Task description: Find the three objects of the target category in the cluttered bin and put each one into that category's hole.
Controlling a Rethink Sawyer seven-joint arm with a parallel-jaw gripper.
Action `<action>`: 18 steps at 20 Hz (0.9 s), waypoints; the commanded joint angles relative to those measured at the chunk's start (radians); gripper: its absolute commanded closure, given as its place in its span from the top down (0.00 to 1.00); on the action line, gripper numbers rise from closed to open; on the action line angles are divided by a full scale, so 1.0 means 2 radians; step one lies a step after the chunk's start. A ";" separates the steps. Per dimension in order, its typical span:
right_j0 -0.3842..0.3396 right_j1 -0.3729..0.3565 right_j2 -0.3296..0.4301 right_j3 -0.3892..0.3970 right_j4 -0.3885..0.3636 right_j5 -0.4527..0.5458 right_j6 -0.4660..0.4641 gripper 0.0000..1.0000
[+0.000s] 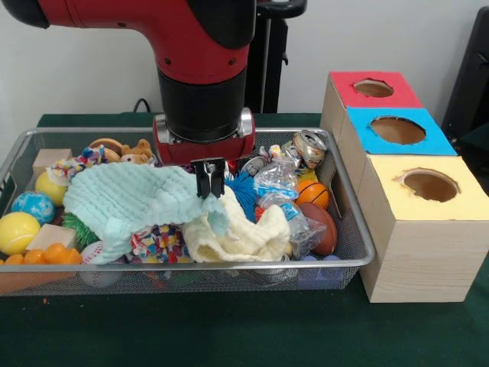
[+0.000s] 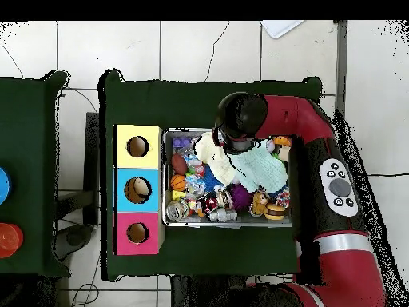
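The wire-mesh bin (image 1: 359, 229) is full of toys and cloths. My gripper (image 1: 211, 187) points down at the bin's middle, its fingers closed on a raised edge of the mint waffle cloth (image 1: 122, 202). The cream cloth (image 1: 229, 233) lies just in front of it. One ruffled printed piece (image 1: 157, 245) peeks out under the mint cloth at the front. Another (image 1: 70, 167) lies at the back left. I cannot make out a third. The yellow box's hole (image 1: 430, 185) is to the right of the bin. In the overhead view the arm hides the gripper above the bin (image 2: 228, 224).
The blue-topped box (image 1: 397, 130) and the red-topped box (image 1: 374, 88) stand behind the yellow one. The bin also holds balls (image 1: 17, 232), a small basketball (image 1: 312, 193), a can (image 1: 309, 147), a teddy (image 1: 137, 153), wooden blocks (image 1: 50, 159) and plastic bags (image 1: 276, 182).
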 commanded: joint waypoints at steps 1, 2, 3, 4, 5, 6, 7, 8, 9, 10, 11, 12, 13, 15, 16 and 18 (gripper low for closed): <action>-0.020 -0.038 0.009 0.064 -0.009 -0.139 0.011 0.00; -0.019 -0.036 0.010 0.055 -0.006 -0.136 0.012 0.00; -0.020 -0.036 0.009 0.052 -0.005 -0.133 0.012 0.00; -0.018 -0.035 0.009 0.044 -0.001 -0.126 0.011 0.00; -0.019 -0.037 0.009 0.048 0.003 -0.128 0.013 0.00; -0.016 -0.044 0.007 0.048 0.009 -0.123 0.020 0.00; -0.010 -0.058 0.004 0.058 0.017 -0.117 0.028 0.00; -0.002 -0.074 0.000 0.061 0.027 -0.098 0.039 0.00; 0.007 -0.091 -0.004 0.065 0.037 -0.079 0.049 0.00; 0.017 -0.103 -0.007 0.062 0.047 -0.056 0.059 0.00; 0.028 -0.115 -0.013 0.061 0.056 -0.035 0.071 0.00; 0.039 -0.127 -0.018 0.059 0.065 -0.014 0.084 0.00; 0.046 -0.132 -0.023 0.058 0.070 -0.003 0.091 0.00; 0.064 -0.141 -0.033 0.048 0.081 0.023 0.110 0.00; 0.071 -0.143 -0.038 0.046 0.086 0.030 0.120 0.00; 0.085 -0.146 -0.047 0.042 0.094 0.039 0.134 0.00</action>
